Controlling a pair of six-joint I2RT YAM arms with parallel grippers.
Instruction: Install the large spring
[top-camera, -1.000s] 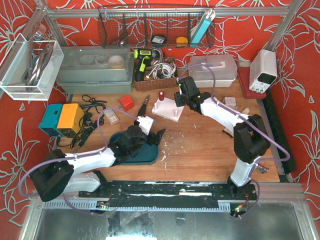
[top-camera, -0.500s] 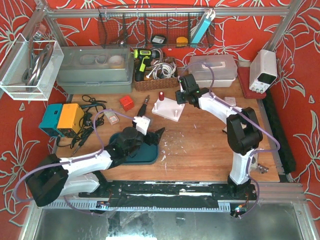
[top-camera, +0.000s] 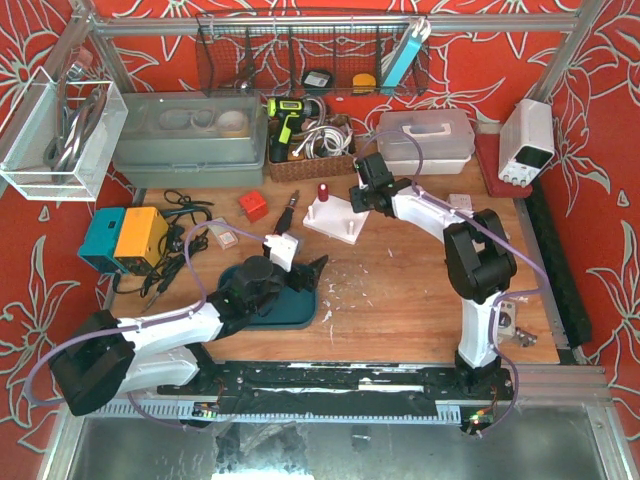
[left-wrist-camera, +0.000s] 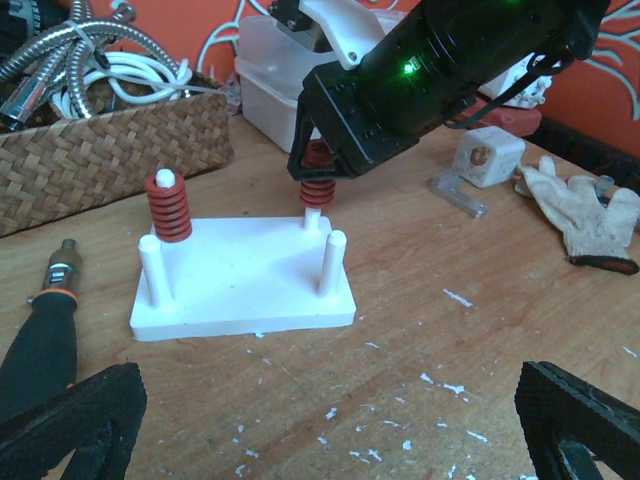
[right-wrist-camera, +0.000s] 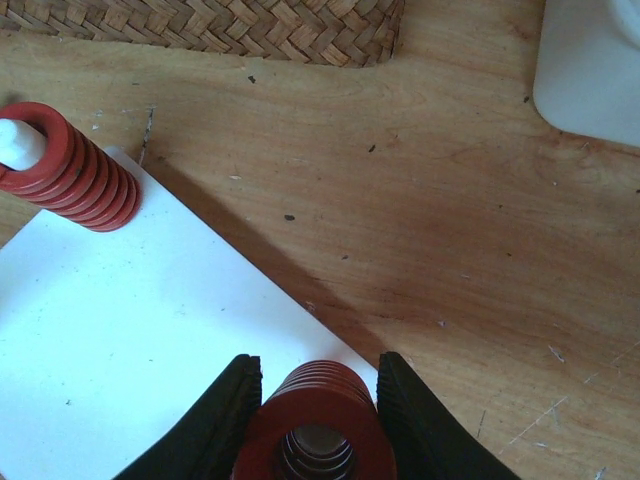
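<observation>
The left gripper (top-camera: 300, 265) is hanging wide open. At 3 o'clock from the seated spring (left-wrist-camera: 168, 210) on the white base (left-wrist-camera: 240, 285), the right gripper (right-wrist-camera: 313, 395) is clamping the large spring (right-wrist-camera: 318, 428); only the left wrist view is showing the peg (left-wrist-camera: 312, 218) under it.

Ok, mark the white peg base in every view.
Top external: white peg base sits mid-table, toward the back.
Left wrist: centre-left of the frame.
Right wrist: fills the lower left, next to the held red spring.
Shared landmark: the seated red spring on the base's corner peg.
</observation>
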